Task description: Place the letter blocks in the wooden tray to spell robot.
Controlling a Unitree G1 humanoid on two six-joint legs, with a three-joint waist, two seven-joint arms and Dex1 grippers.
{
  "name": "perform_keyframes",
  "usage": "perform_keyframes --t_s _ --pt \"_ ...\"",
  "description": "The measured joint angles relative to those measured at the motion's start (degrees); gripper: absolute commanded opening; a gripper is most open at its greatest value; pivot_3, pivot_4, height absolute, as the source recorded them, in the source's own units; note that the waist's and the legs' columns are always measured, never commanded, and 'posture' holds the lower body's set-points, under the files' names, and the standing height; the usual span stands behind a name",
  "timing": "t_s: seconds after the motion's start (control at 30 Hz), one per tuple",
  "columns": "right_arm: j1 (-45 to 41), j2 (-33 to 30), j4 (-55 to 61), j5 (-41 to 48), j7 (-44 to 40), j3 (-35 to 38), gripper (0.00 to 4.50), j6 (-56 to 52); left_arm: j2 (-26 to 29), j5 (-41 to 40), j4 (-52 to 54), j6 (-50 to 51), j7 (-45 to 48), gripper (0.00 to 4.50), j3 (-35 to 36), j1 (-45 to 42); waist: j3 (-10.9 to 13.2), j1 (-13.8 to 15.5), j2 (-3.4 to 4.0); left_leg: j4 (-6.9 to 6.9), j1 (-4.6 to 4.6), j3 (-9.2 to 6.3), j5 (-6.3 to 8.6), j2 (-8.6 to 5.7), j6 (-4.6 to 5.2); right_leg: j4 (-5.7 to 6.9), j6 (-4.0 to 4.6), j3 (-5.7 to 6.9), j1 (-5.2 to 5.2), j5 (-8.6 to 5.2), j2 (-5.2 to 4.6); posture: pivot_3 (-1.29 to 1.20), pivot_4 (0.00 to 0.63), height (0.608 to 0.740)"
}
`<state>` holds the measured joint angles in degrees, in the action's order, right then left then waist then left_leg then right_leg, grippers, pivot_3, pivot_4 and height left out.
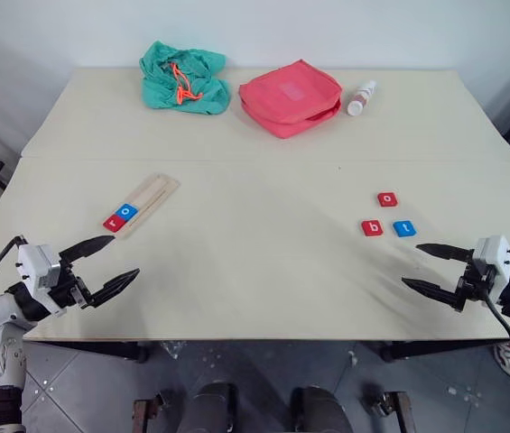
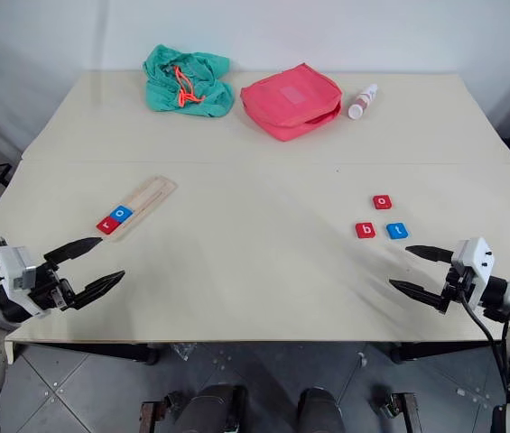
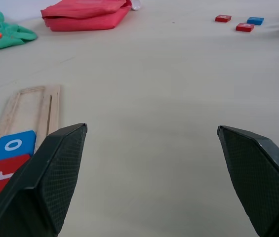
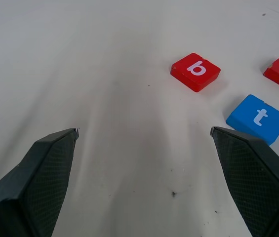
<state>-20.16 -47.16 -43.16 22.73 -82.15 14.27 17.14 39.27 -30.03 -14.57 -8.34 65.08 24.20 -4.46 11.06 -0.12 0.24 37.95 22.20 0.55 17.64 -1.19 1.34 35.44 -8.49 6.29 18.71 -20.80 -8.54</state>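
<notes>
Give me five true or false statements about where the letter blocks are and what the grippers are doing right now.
1. The wooden tray holds two blocks, red r and blue o. True.
2. The red b sits in the tray. False: it lies loose on the table, beside the blue t.
3. The right gripper holds the blue t. False: it is open and empty.
4. The left gripper is open. True.
5. The red o is stacked on the b. False: it lies apart.
</notes>
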Motion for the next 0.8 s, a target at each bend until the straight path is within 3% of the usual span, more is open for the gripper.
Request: perform_keyframes --t_s 0.37,0.8 --pt "-2.1 1.0 0.0 0.0 0.4 -0.1 4.5 0.3 -0.1 1.3 2.0 1.7 -4.4 4.48 0.1 1.4 0.0 0.0 0.0 -0.01 0.0 -0.01 0.0 0.0 0.0 0.0 0.0 -0.01 0.0 0.0 0.0 0.0 0.15 0.74" --pt "-8.2 6.6 5.3 0.0 -0.1 -3.1 4.5 -1.9 0.7 -2.1 21.1 12.5 -9.2 4.48 11.3 24.3 0.0 -0.1 0.03 -0.01 0.02 -0.01 0.04 0.07 -0.02 -0.37 0.0 -0.06 -0.11 0.0 0.03 0.0 0.15 0.74"
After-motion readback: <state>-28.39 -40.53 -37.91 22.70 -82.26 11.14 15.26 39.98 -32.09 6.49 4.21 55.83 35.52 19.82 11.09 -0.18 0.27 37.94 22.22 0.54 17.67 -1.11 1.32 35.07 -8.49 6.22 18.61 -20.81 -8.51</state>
